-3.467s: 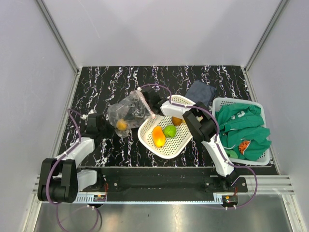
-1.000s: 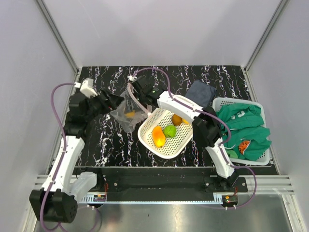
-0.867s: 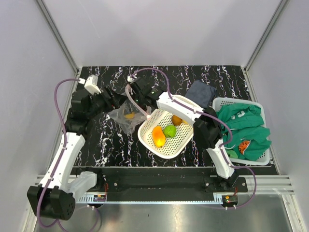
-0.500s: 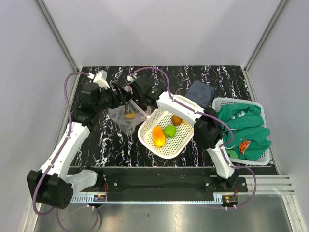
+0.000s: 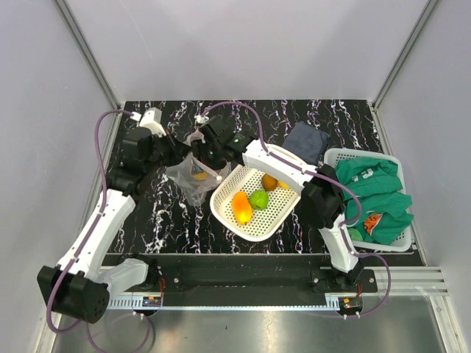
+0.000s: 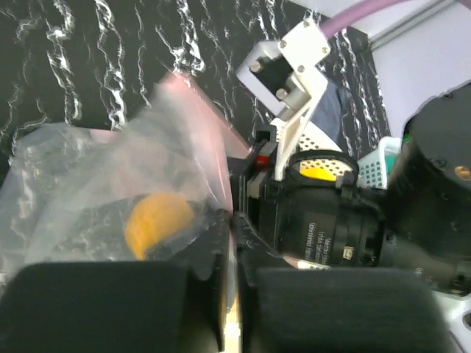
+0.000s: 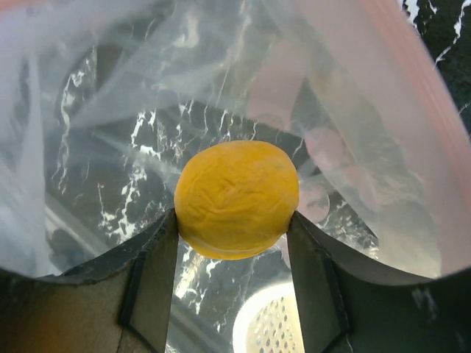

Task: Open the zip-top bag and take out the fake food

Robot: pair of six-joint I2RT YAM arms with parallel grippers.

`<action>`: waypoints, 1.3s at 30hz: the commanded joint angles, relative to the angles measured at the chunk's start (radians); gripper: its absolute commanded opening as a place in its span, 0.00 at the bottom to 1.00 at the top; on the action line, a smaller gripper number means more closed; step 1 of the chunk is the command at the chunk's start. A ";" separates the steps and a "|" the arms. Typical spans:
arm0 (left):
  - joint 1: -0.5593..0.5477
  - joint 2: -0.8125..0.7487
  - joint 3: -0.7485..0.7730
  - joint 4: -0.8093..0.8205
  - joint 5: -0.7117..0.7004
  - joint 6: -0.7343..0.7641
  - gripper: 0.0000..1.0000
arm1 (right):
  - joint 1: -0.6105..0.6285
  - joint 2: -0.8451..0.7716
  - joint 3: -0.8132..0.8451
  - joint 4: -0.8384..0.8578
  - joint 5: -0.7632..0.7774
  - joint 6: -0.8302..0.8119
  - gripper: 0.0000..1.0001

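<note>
The zip-top bag hangs by its edge, held up off the table, left of the white mesh basket, and its pinkish zip strip shows in the right wrist view. My left gripper is shut on the bag's edge by the pink strip. My right gripper is inside the bag's mouth, shut on an orange-yellow fake fruit held between its fingers. That fruit also shows through the plastic in the left wrist view. An orange-yellow piece, a green round one and an orange one lie in the basket.
The white mesh basket sits tilted at the table's middle, right of the bag. A dark blue folded cloth lies behind it. A white crate with green clothing stands at the right edge.
My left arm has risen from the near left and swung right to the bag's mouth, closing on its edge. My right gripper has gone into the bag and holds the orange fruit.
</note>
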State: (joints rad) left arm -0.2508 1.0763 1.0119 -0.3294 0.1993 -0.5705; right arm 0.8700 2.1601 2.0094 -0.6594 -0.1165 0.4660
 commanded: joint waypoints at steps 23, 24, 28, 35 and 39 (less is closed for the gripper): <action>0.070 -0.084 -0.020 -0.091 -0.284 0.101 0.00 | -0.143 -0.511 -0.406 0.308 -0.121 0.034 0.20; 0.082 -0.078 -0.009 -0.089 -0.275 0.103 0.00 | -0.163 -0.531 -0.437 0.297 -0.105 0.023 0.20; 0.148 -0.018 0.065 -0.086 -0.248 0.126 0.00 | -0.224 -0.618 -0.589 0.247 -0.026 0.005 0.21; 0.212 0.073 0.253 -0.163 -0.356 0.264 0.00 | -0.247 -0.684 -0.811 0.161 0.110 -0.024 0.24; 0.212 0.122 0.297 -0.171 -0.391 0.270 0.00 | -0.247 -0.666 -0.841 0.106 0.158 -0.012 0.26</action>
State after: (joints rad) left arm -0.0410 1.1637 1.2366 -0.4992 -0.1234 -0.3515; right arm 0.6189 1.5074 1.1755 -0.4969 -0.0444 0.4664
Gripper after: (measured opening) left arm 0.005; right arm 0.611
